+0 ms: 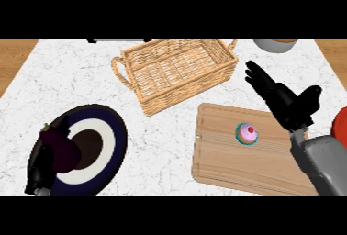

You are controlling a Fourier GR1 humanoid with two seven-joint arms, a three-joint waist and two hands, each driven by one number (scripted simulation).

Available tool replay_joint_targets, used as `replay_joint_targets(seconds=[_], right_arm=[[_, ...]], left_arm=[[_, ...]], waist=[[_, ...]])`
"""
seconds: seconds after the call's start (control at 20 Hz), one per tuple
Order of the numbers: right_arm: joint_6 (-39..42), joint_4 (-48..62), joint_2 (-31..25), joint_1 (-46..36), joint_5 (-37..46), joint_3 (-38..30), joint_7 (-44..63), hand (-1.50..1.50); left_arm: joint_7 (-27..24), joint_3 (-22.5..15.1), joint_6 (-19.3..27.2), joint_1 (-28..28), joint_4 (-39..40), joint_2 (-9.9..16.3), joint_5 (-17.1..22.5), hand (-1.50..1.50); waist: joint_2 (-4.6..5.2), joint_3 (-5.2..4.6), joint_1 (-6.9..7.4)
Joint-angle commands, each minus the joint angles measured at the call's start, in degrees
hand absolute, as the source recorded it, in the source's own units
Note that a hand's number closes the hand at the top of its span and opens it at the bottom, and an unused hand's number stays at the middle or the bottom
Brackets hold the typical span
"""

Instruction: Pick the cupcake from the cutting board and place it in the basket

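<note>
A small cupcake (247, 133) with pink frosting, a red top and a teal wrapper stands on the wooden cutting board (230, 170) at the lower right. My right hand (288, 102) hovers over the board's upper right corner, up and to the right of the cupcake, open with fingers stretched toward the basket and holding nothing. The woven basket (152, 98) with two handles sits at the top centre, just beyond the board, and looks empty. My left hand (39, 167) holds a purple eggplant at the lower left, over the edge of a dark plate.
A dark blue plate (112, 151) with a white ring lies under the purple eggplant (62, 148) at the left. A white bowl (274, 45) stands at the top right, and a red object (341, 123) shows at the right edge. Wooden floor borders the marble counter on both sides.
</note>
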Motion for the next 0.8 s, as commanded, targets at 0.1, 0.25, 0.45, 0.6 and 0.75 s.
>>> replay_joint_targets(seconds=[0.1, 0.25, 0.45, 0.6, 0.75], right_arm=[[8.99, -3.4, 4.08, -2.87, -2.74, 4.38, -1.83, 1.5], [15.05, -5.58, 8.25, -7.7, -7.16, 7.1, -2.2, 1.5], [4.87, -10.48, 21.91, 4.12, -7.32, 13.66, -4.53, 1.5], [-9.37, -17.18, 23.37, -0.51, 4.73, 16.62, 0.88, -1.5], [-12.73, -20.81, 16.77, -3.36, 13.77, 15.64, 4.73, -1.5]], left_arm=[[-2.13, 1.03, -2.67, -6.58, -6.01, 2.67, -1.94, 0.0], [-5.71, 3.23, -6.17, -14.66, -8.42, 5.98, -2.39, 0.0], [-6.02, 3.32, -8.09, -11.89, -7.9, 4.57, -0.11, 0.0], [-3.17, 3.03, -8.97, -13.06, -9.32, 4.61, -0.46, 0.0], [-6.19, 3.8, -8.84, -10.94, -8.26, 4.75, -0.89, 0.0]], waist=[[1.5, 0.41, 0.58], [1.73, 0.44, 1.05], [1.26, 0.3, -0.48], [1.09, 0.25, -0.68], [0.79, 0.15, -1.09]])
